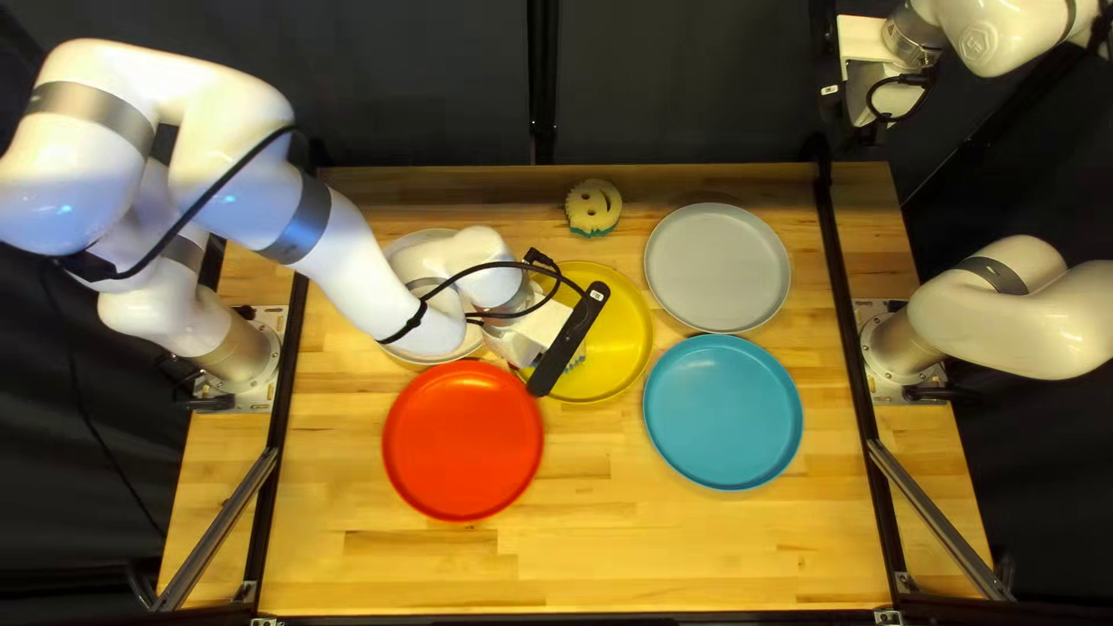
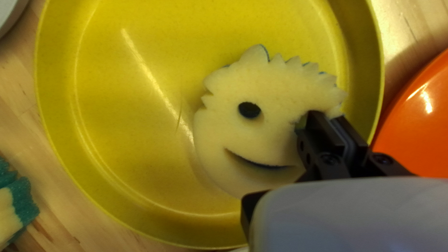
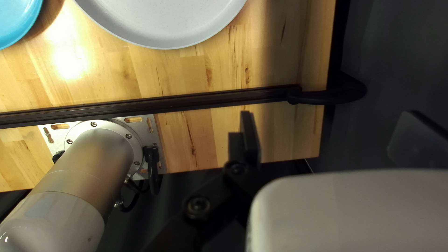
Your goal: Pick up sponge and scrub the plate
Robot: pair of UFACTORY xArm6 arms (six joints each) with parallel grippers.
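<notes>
Occupying the lower left of centre in the top left view: red plate (image 1: 464,441). Right of centre: blue plate (image 1: 724,412). At centre: yellow plate (image 1: 620,336), containing the sponge (image 2: 224,123); left gripper (image 1: 522,339) is clamped on the sponge's edge. Beyond: grey plate (image 1: 718,267), then second sponge (image 1: 576,210), upper centre. Upper right: right gripper (image 1: 872,99), fingers apart.

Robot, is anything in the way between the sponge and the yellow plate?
Nothing that I can see. My left gripper is shut on the sponge, which is right over the yellow plate. I can't see under the sponge, though.
</notes>
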